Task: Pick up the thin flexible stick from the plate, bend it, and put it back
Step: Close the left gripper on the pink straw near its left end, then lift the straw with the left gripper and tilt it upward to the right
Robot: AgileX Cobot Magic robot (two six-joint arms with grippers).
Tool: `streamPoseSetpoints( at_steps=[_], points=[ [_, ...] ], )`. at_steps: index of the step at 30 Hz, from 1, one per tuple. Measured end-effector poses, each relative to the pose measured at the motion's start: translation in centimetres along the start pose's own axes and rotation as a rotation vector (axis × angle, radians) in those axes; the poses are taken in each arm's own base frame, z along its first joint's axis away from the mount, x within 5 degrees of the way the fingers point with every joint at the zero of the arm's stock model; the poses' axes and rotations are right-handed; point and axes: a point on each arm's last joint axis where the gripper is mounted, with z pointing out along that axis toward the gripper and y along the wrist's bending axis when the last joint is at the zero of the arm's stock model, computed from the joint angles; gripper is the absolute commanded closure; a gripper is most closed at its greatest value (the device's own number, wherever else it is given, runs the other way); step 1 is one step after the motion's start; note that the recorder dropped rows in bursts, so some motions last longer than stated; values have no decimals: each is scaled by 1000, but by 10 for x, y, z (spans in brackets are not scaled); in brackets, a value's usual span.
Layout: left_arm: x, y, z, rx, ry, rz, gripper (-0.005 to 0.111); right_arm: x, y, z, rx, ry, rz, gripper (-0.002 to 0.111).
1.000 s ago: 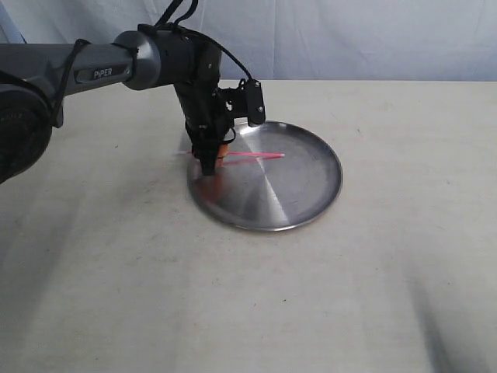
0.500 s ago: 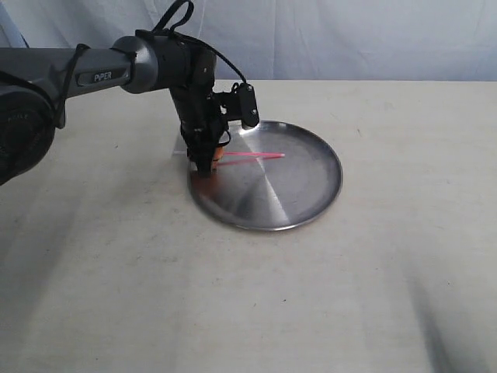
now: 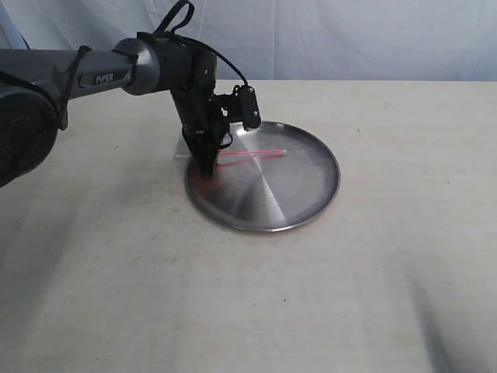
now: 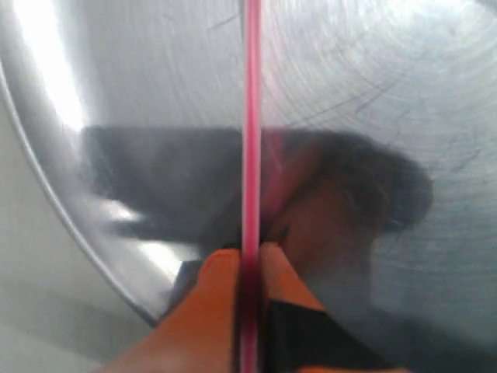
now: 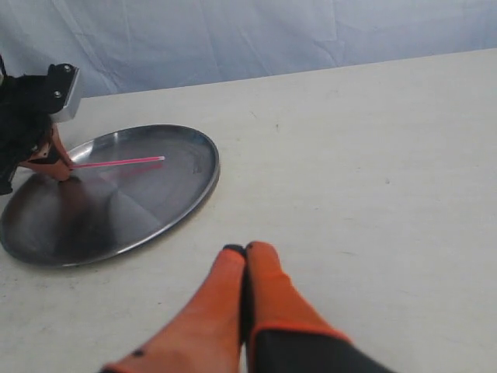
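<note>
Step in hand: the pick-up. The grasp looks made, but the lift is not yet evident.
Left claw (image 3: 206, 166): clenched on the thin flexible stick (image 3: 254, 155). In the left wrist view the two orange fingertips (image 4: 221, 268) sit pressed to either side of the pink rod, with no gap showing.
What it touches: only the stick, as far as I can see. Whether the tips also rest on the metal cannot be told, as their dark reflection blurs that spot.
Stick's place: over the plate (image 3: 311, 203). Its gripped end is by the 9 o'clock rim in the exterior view and its free end points toward 3 o'clock, stopping about mid-plate.
Stick's shape: straight, with no bend in it.
Free end: either lying on the steel or just off it — the mirror finish makes that hard to judge.
Plate's place: on the table (image 3: 349, 295), around the middle of the exterior view.
Right claw (image 5: 245, 252): fully closed on nothing and well apart from the plate, which lies toward 10 o'clock in its own view.
Next move calls for: a gentle rise so the thin rod does not slip through the pinch. The right claw would likely then have to open and come across to take the free end — bending probably needs both ends held.
Risk: the plate skidding if the tips drag on it.
</note>
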Motion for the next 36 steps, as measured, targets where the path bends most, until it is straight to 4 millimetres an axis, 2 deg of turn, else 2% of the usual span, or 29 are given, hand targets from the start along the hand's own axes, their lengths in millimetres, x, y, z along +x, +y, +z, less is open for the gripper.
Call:
streamPoseSetpoints(
  at_steps=[5,9,16,20,25,30,33,36],
  points=[
    [-6,4,-26,-15,-65,-29,107,0,0,0,0,0,0,109],
    [-15,2,-58,22,-167,-74,107,0,0,0,0,0,0,109],
    [-31,-21,-114,262,-393,-142,107,0,0,0,0,0,0,109],
    [-32,-38,-134,360,-509,-166,107,0,-2,0,18,-2,-47,109],
    [-21,-65,-146,471,-554,-189,107,0,-2,0,22,-3,-59,109],
    [-5,-103,-151,614,-637,-179,107,-3,-2,0,24,-37,-83,109],
    [-2,-122,-160,697,-775,-179,107,-15,1,-1,-9,-173,-50,109],
    [0,-132,-166,731,-891,-172,107,-34,4,-6,-69,-385,98,109]
  ],
)
